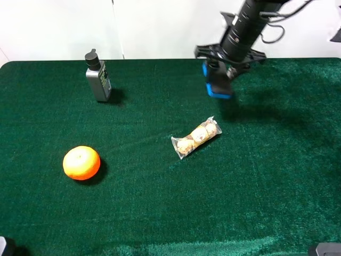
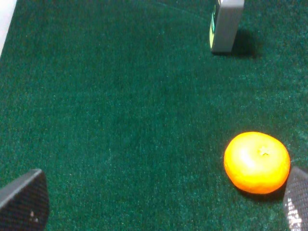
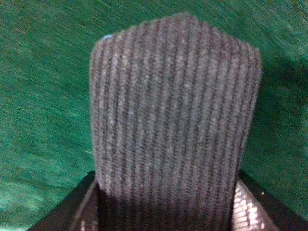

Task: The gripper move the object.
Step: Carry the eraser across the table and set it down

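My right gripper (image 1: 217,72) is shut on the eraser-like block (image 1: 217,82) and holds it in the air above the green cloth, at the back right of centre. In the exterior view its bright blue base shows below the black claw. In the right wrist view the block's dark grey felt top (image 3: 173,120) fills the frame between the two fingers, and the gripper (image 3: 168,202) is closed on it. My left gripper (image 2: 163,207) is open and empty, high over the cloth at the front left; only its two fingertips (image 2: 24,202) show.
A grey bottle with black cap (image 1: 98,76) stands at the back left, also seen in the left wrist view (image 2: 225,24). An orange (image 1: 81,162) lies front left, near my left gripper (image 2: 257,162). A clear packet of round buns (image 1: 196,137) lies mid-table. Green cloth (image 1: 266,176) covers the table.
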